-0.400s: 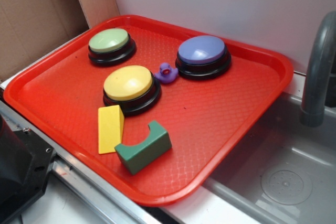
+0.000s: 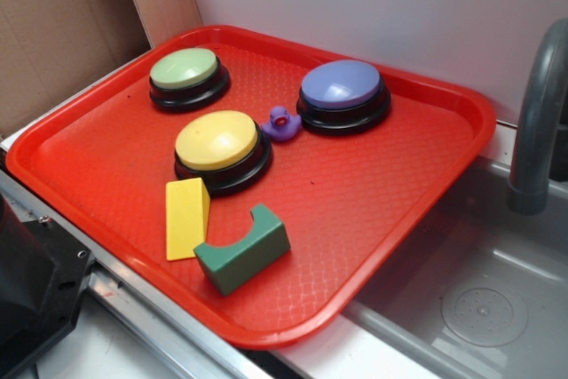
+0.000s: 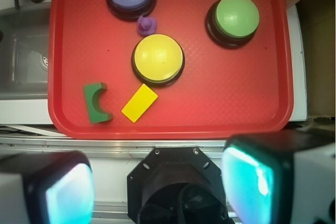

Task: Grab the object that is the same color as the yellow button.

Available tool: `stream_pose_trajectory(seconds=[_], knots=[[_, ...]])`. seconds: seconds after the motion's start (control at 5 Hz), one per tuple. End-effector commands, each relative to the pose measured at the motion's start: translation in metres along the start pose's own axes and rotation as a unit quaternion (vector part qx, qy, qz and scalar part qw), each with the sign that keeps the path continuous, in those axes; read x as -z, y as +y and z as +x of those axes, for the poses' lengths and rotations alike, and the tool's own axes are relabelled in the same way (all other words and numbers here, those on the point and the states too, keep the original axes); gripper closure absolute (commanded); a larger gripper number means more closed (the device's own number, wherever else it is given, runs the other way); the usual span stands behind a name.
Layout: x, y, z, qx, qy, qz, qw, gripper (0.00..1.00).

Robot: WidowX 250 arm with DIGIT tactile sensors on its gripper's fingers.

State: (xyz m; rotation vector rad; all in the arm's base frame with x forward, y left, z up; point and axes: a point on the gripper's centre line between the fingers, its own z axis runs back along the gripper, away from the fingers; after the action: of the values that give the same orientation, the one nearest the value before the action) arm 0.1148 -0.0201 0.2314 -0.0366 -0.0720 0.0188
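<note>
**Nothing has moved: the grab has not begun**

Compared with the exterior picture from a moment earlier, the scene is unchanged. Every item on the red tray (image 2: 426, 175) sits exactly where it was, and no arm has entered that view. So the task stands at its very start.

The yellow wedge block (image 2: 187, 217) lies flat near the front of the tray, just beside the yellow button (image 2: 218, 141), close to its black base; whether they touch I cannot tell. On its other side the green arch block (image 2: 242, 249) sits very near, its corner almost against the wedge. The purple duck (image 2: 281, 122) stands between the yellow button and the purple button (image 2: 343, 86); the green button (image 2: 185, 69) is farther back.

In the wrist view the gripper (image 3: 157, 184) hangs high above the tray's near edge, its two pads spread wide at the bottom of the frame with nothing between them. The jaws are open and empty.

My judgement: descending over the wedge would call for care, since both neighbours crowd it.
</note>
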Motion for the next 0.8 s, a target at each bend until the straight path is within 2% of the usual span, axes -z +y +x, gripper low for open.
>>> stream_pose_trajectory(seconds=[0.0, 0.2, 0.4, 0.6], knots=[[0.036, 0.001, 0.016, -0.022, -0.024, -0.007, 0.999, 0.00], [0.072, -0.005, 0.028, -0.107, -0.048, 0.005, 0.993, 0.00], [0.105, -0.005, 0.040, -0.171, -0.051, -0.006, 0.984, 0.00], [0.134, -0.009, 0.046, -0.214, -0.035, 0.019, 0.976, 0.00]])
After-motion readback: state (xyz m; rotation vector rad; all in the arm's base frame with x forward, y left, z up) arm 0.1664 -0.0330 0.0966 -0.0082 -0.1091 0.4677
